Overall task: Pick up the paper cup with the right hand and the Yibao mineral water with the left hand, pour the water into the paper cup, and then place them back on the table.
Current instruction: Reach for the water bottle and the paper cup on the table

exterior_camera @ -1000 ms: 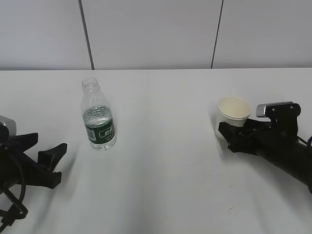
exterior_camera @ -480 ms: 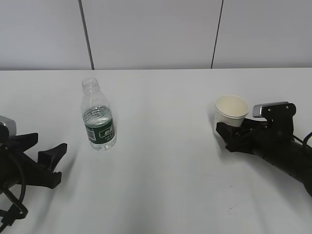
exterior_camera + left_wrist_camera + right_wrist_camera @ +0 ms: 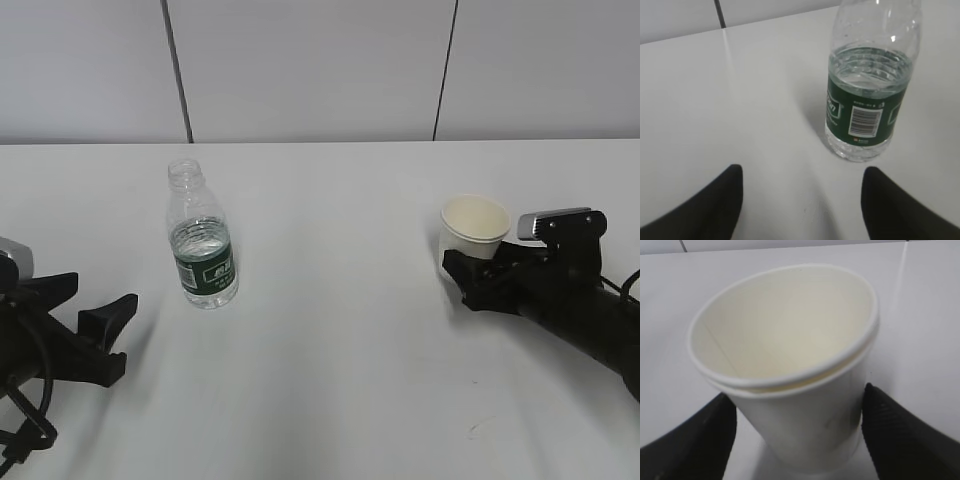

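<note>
Cup (image 3: 476,229) and right hand (image 3: 470,278) sit as they did half a second ago, fingers (image 3: 900,435) pressed on both sides of the paper cup (image 3: 790,370), low on its wall. Left hand (image 3: 95,325) rests spread wide, holding nothing, near the upright Yibao mineral water (image 3: 201,238). Cup's base is cropped; table (image 3: 330,330) contact is unclear.

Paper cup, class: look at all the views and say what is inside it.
The paper cup shows only bare cream walls and a seam inside; no water is visible. A second rim suggests two nested cups. Its bottom is hidden by the near rim.
</note>
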Motion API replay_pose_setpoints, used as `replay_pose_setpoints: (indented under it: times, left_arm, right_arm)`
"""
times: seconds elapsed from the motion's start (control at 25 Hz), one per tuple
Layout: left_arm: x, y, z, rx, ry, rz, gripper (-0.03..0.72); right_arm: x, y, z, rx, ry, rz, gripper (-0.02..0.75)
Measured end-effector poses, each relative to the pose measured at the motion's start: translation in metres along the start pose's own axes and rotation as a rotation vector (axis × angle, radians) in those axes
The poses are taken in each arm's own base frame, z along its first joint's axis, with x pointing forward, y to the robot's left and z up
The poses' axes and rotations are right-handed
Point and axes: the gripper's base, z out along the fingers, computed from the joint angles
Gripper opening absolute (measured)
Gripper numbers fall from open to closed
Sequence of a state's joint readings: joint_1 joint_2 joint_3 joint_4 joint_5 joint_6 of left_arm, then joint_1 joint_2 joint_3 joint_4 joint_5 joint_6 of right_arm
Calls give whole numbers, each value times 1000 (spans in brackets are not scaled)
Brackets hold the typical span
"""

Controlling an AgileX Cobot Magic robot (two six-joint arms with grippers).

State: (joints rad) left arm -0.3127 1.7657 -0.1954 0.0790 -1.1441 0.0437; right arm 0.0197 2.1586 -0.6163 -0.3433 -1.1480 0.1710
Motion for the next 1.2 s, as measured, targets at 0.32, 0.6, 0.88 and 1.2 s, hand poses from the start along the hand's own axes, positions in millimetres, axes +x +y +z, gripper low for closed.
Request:
replay_pose_setpoints:
  times: [0.32, 0.6, 0.88, 1.2]
  left_arm:
    - [0, -3, 0, 31, -1, 14, 459]
    - [0, -3, 0, 34, -1, 15, 459]
    - [0, -3, 0, 34, -1, 15, 459]
    - [0, -3, 0, 34, -1, 15, 459]
  right_arm:
    - [-7, 0, 7, -23, -27, -21, 607]
    - [-9, 1, 9, -35, -35, -32, 594]
    - [-8, 5, 8, -85, -26, -56, 554]
    - [-8, 4, 8, -78, -27, -52, 667]
